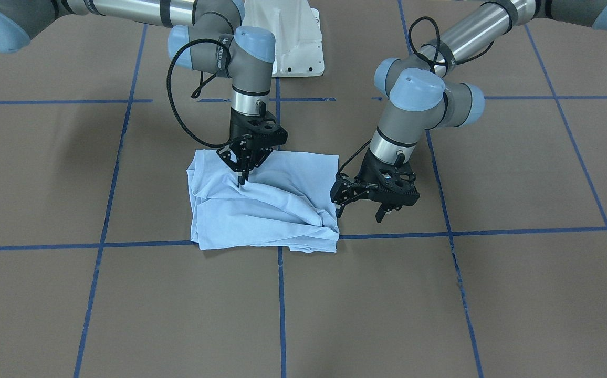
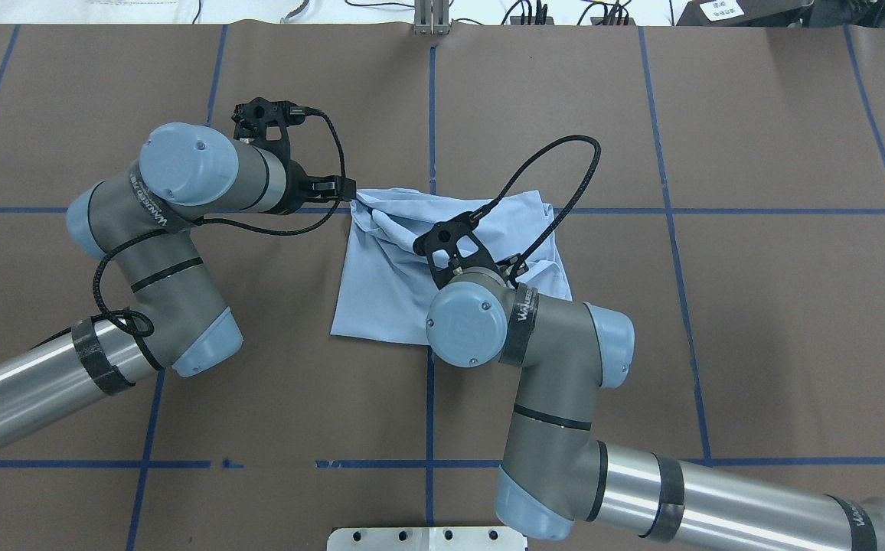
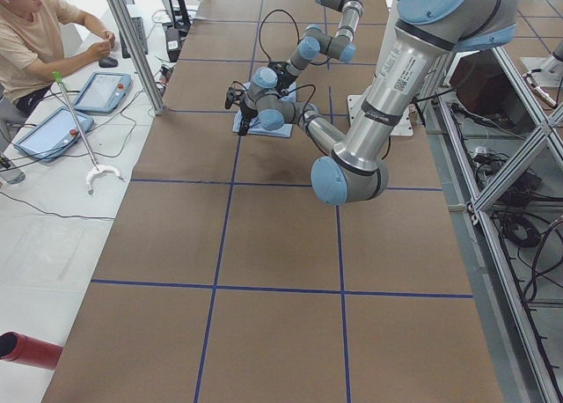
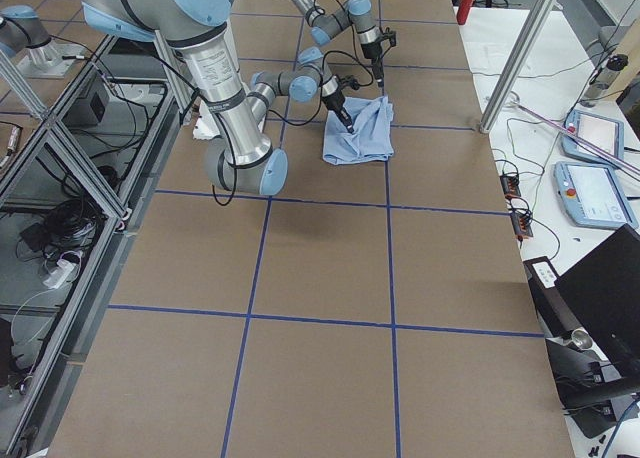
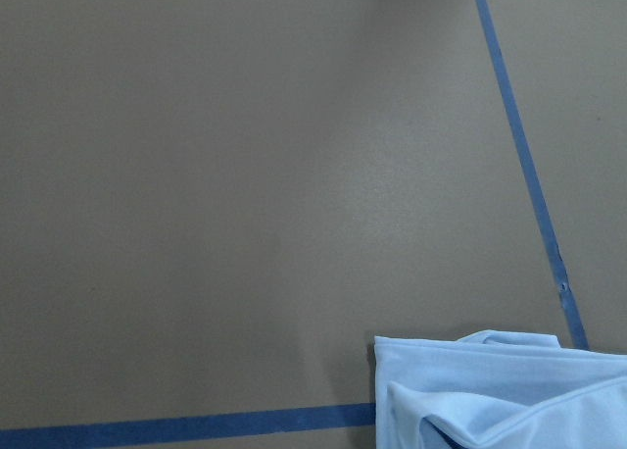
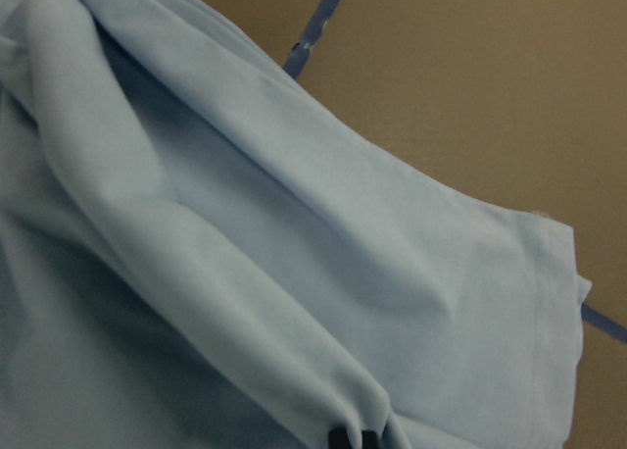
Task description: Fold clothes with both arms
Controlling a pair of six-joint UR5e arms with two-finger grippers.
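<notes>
The light blue T-shirt [image 1: 261,215] lies folded and wrinkled at the table's middle [image 2: 381,283]; its print and neck label are hidden. My right gripper [image 1: 241,180] points down at a slant with its fingers together on a ridge of the shirt's fabric near the robot-side edge. The right wrist view shows folds of the shirt [image 6: 294,243] and a dark fingertip [image 6: 353,437] at the bottom. My left gripper [image 1: 359,212] is open and empty, low beside the shirt's edge on my left [image 2: 335,187]. The left wrist view shows only a shirt corner [image 5: 500,395] on the table.
Brown table with a blue tape grid [image 1: 280,294]. The white pedestal base [image 1: 293,42] stands at the robot's side. An operator [image 3: 35,33] sits past the far table edge with tablets [image 3: 101,91]. Aluminium frame posts [image 4: 520,48] stand along that edge.
</notes>
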